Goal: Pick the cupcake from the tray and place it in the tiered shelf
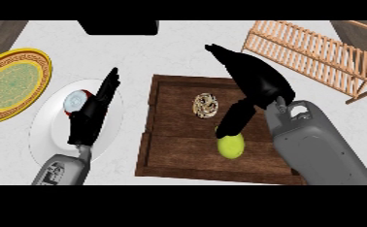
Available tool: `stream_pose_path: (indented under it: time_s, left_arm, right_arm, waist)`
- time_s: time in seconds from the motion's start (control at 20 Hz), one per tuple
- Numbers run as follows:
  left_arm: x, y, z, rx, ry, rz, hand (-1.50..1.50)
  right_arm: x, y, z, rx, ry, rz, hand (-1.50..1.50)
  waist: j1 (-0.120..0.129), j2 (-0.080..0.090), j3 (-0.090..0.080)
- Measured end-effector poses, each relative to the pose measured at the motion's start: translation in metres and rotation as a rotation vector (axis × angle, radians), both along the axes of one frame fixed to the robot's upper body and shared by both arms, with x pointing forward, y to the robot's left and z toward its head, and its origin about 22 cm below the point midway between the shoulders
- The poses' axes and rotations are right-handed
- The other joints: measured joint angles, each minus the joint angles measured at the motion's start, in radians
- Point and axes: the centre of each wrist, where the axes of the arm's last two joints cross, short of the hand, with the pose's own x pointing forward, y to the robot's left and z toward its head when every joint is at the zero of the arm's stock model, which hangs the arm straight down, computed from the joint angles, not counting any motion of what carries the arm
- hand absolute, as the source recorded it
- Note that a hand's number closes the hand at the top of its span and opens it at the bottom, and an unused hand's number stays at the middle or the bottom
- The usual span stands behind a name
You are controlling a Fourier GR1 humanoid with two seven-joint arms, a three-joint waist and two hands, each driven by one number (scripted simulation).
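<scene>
- Grey forearms enter from the lower edge of the frame, one at lower left and a bulkier one at lower right.
- Left hand (91, 112) shows at left of center, fingers straight and pointing up, grasping nothing; it sits over a white plate (44, 124).
- On that white plate, just beside the left hand's fingers, a small round item with a red rim (75, 100) shows; what it is cannot be told.
- Right hand (254, 83) reaches over the right part of the dark wooden tray (161, 134); its thumb points down toward a yellow-green lemon (231, 146), with the fingers stretched toward the upper left. It is released, holding nothing.
- Lemon lies in the tray's lower middle, with the thumb tip at its top edge.
- Cupcake (206, 105), seen from above with a swirled brown and white top, stands in the tray's upper middle, just left of the right hand and apart from it.
- Gold-rimmed green plate (18, 83) lies at the left edge.
- Light wooden tiered shelf (315, 56) of slats sits at upper right.
- Black object (118, 27) lies at the top edge, left of center.
</scene>
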Motion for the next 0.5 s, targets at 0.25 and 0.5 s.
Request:
stream_pose_path:
  time_s: [0.25, 0.5]
  left_arm:
    - [0.008, -0.002, -0.001, 0.000, -0.006, 0.003, 0.00]
    - [0.003, -0.001, -0.002, 0.001, -0.007, 0.006, 0.00]
  right_arm:
    - [-0.007, 0.008, -0.007, -0.014, -0.020, -0.020, -1.50]
    - [-0.010, 0.013, -0.017, -0.012, -0.014, -0.033, -1.50]
  waist:
    - [-0.001, 0.001, 0.000]
    - [0.001, 0.001, 0.000]
